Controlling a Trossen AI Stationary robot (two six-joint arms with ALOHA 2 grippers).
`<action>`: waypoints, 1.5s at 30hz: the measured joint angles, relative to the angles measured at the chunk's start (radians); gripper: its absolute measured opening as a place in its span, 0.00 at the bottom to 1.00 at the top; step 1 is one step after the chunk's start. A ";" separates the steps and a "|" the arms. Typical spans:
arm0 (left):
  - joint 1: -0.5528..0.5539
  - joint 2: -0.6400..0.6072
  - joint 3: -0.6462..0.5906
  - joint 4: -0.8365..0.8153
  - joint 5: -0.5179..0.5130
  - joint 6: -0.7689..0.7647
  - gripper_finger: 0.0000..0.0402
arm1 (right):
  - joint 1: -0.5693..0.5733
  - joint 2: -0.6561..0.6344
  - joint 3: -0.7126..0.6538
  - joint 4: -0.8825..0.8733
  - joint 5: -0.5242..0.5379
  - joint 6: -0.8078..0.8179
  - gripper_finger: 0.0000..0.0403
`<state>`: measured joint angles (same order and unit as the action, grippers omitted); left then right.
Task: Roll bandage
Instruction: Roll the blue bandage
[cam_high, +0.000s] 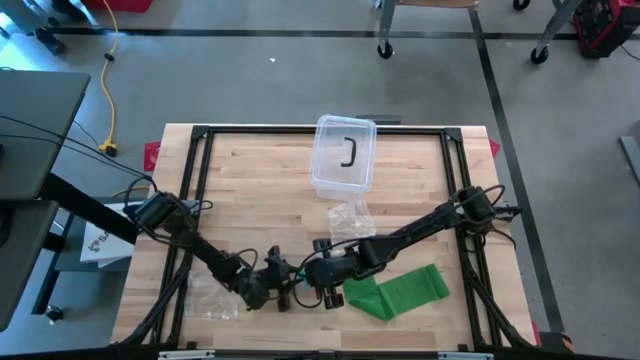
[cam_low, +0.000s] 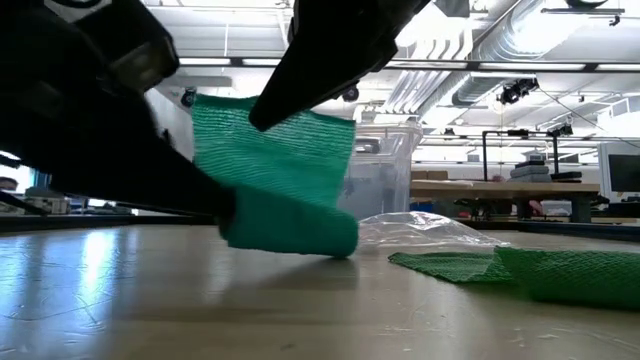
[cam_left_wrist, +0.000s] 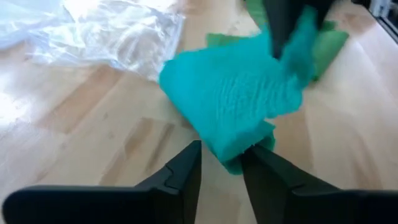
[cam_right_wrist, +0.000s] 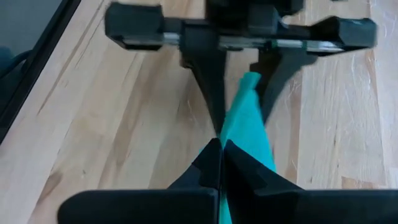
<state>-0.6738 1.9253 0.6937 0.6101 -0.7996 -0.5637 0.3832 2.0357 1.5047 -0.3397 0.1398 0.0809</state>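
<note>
A green bandage has a rolled part (cam_low: 295, 232) lying on the wooden table, and a flat strip (cam_low: 275, 150) rises from it to my right gripper (cam_right_wrist: 221, 152), which is shut on the strip above the roll. A separate, darker green piece lies bunched on the table toward the right. My left gripper (cam_left_wrist: 222, 171) comes in low from the left, its two fingers closing in on the roll's near end. In the high view the two grippers (cam_high: 278, 292) (cam_high: 318, 288) meet near the table's front edge. My left gripper is closing on the roll's end (cam_left_wrist: 233, 158) with its two fingertips. It comes nearly level from the table's left, along the roll's axis, while the roll rests on the table. My right gripper pinches the flat strip (cam_right_wrist: 239, 118) between its shut fingers, slanting down from the right. The strip stands upright between fingers and roll, spread wide and fairly straight.
A clear plastic container (cam_high: 343, 150) with a dark clip inside stands at the far middle. Crumpled clear wrap lies in front of it (cam_high: 350, 218) and near the front left (cam_high: 205, 298). A black frame (cam_high: 200, 135) borders the table.
</note>
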 joint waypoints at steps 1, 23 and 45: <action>0.007 0.005 0.000 0.013 0.000 0.001 0.25 | 0.000 0.000 0.000 0.000 0.000 0.001 0.00; 0.042 0.007 0.000 0.001 0.062 0.042 0.00 | 0.052 -0.079 0.000 0.001 0.004 0.054 0.00; -0.023 -0.141 0.000 -0.302 0.202 0.001 0.00 | -0.025 -0.073 0.000 0.082 -0.141 0.072 0.00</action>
<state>-0.6971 1.7846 0.6933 0.3078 -0.5974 -0.5631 0.3582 1.9627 1.5043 -0.2576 -0.0016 0.1526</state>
